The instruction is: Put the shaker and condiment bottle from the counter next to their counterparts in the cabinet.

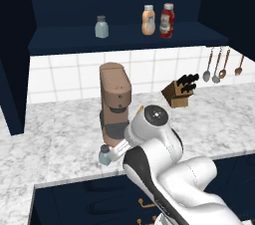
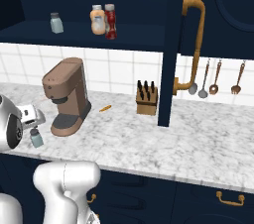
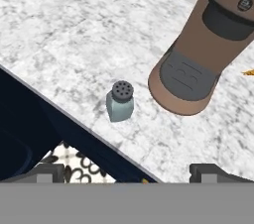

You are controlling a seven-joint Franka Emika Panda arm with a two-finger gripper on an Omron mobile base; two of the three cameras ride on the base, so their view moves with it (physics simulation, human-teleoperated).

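Observation:
A small pale grey-blue shaker [image 3: 120,101] with a dark cap stands upright near the front edge of the marbled counter [image 3: 59,29], just in front of the coffee machine. It also shows in the base views [image 1: 105,155] [image 2: 36,137]. My gripper [image 3: 127,172] hovers above it, open, with its fingertips [image 3: 49,172] wide apart and nothing between them. On the navy cabinet's shelf [image 1: 74,40] the twin shaker [image 1: 101,26] stands at the left. The red condiment bottle [image 1: 167,21] stands right beside the orange-tan bottle [image 1: 148,20].
A brown coffee machine [image 1: 115,102] rises right behind the counter shaker. A knife block [image 1: 180,92] sits further right, with utensils [image 1: 217,64] hanging on the tiled wall. A small orange item [image 2: 104,108] lies on the counter. An open cabinet door [image 2: 168,44] with a brass handle stands at the right.

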